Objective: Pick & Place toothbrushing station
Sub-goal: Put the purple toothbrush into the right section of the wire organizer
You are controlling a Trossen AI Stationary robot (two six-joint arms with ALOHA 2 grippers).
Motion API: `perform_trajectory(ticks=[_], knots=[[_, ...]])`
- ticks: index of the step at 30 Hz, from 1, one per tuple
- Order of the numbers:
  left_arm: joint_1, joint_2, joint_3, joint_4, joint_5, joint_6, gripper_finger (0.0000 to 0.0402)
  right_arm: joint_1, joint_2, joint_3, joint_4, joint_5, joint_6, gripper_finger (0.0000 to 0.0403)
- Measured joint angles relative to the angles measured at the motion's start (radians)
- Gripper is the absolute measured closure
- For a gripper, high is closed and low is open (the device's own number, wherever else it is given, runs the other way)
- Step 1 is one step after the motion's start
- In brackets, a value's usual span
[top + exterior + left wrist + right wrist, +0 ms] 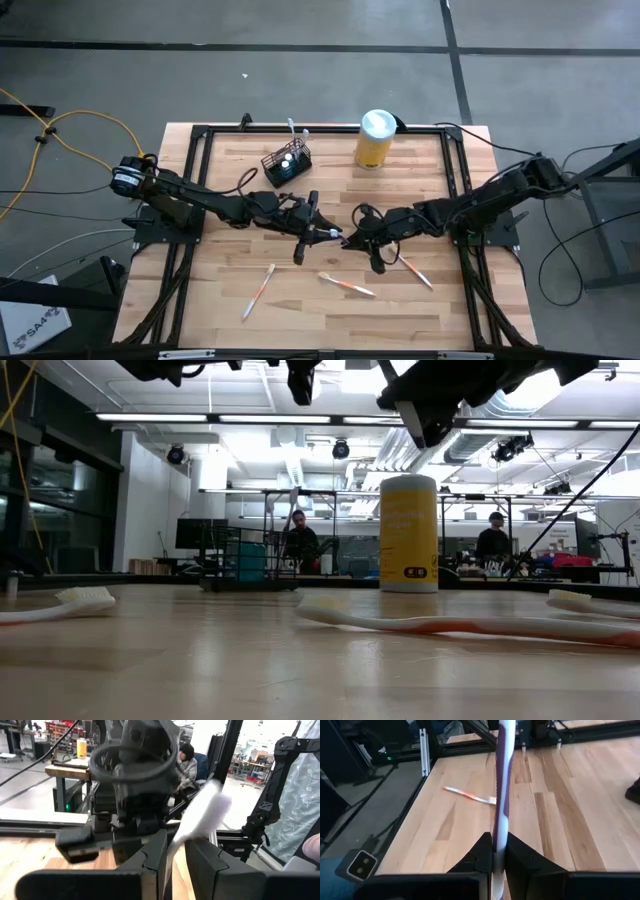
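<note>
Toothbrushing station (287, 162) stood far back; purple toothbrush (502, 785) pinched by right gripper (350, 240)

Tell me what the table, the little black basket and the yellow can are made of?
The table looks like wood: pale planks with grain lines and a smooth, faintly shiny finish. The little black basket seems to be thin metal wire mesh, since you can see through its sides. The yellow can looks like smooth plastic or coated cardboard with a white lid; I can't tell which.
</note>
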Motion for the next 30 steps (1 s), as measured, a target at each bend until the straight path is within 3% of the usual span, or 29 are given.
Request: perform_trajectory(ticks=[30], knots=[[-0.005, 0.005, 0.002, -0.025, -0.028, 0.006, 0.035, 0.006, 0.03, -0.001, 0.052, 0.004, -0.002, 0.0383]])
